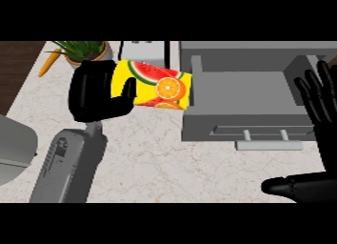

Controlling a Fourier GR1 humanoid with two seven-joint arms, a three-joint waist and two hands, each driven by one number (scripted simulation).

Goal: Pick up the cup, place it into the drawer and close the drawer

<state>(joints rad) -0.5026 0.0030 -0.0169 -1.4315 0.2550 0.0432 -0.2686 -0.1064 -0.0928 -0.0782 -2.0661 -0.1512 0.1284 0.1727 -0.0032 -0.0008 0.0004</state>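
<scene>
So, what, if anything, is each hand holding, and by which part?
The left hand grips the cup at its left end, thumb over its side. The right hand, open, holds nothing.

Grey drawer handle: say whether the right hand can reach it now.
Probably yes: the black right hand rests open just right of the grey bar handle on the open drawer front, nothing between them.

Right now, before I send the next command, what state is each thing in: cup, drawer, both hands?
cup: in the left hand, tipped on its side, just left of the drawer, not yet inside.
drawer: pulled open.
left hand: curled round the cup.
right hand: open, fingers up, resting at the view's right edge.
</scene>
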